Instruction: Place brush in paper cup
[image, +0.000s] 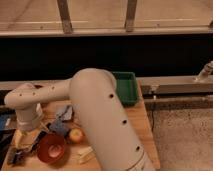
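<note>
Wooden table (136, 122), left half cluttered. Hovering there with the gripper (27, 135), jaws spread, nothing held. Looks like the brush (17, 156) just below it, toward the near-left corner, beside the maroon bowl (51, 148) — dark, slim, long axis hard to call. Paper cup not made out. Dark glazed wall behind — grey carpet (185, 135) right.

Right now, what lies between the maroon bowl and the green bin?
Camera view: apple by the bowl, then the arm hides the rest. The gripper hangs left of the bowl.
</note>
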